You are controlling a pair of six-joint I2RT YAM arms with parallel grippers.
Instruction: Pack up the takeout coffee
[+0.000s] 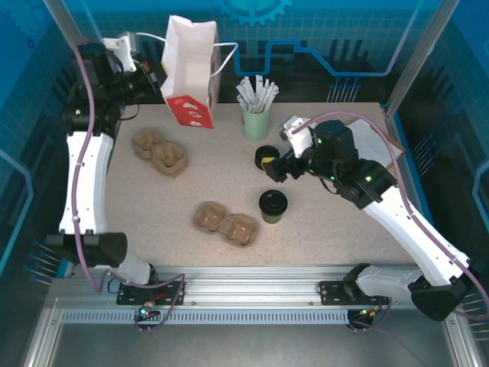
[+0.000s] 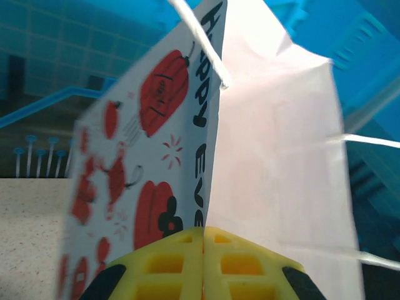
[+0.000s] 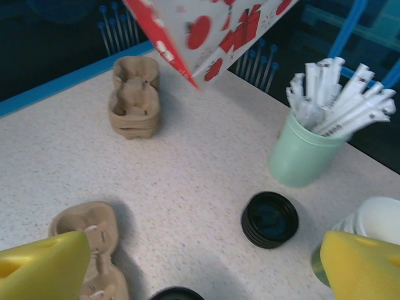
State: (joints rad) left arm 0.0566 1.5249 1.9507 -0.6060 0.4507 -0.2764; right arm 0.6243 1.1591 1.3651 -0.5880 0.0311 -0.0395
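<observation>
The takeout coffee (image 1: 273, 205), an olive-green cup with its black lid on, stands upright on the worktop (image 1: 328, 229) near the middle, just right of the nearer pulp cup carrier (image 1: 225, 223) and apart from both arms. The right claw (image 1: 273, 165) hangs above the worktop just behind it, fingers spread wide and holding nothing; below it the wrist view shows a stack of black lids (image 3: 270, 219) and a mint cup of white sticks (image 3: 303, 153). The left claw (image 2: 203, 265) is pinched closed on the edge of the red-and-white paper bag (image 1: 191, 73), which tilts at the far left.
</observation>
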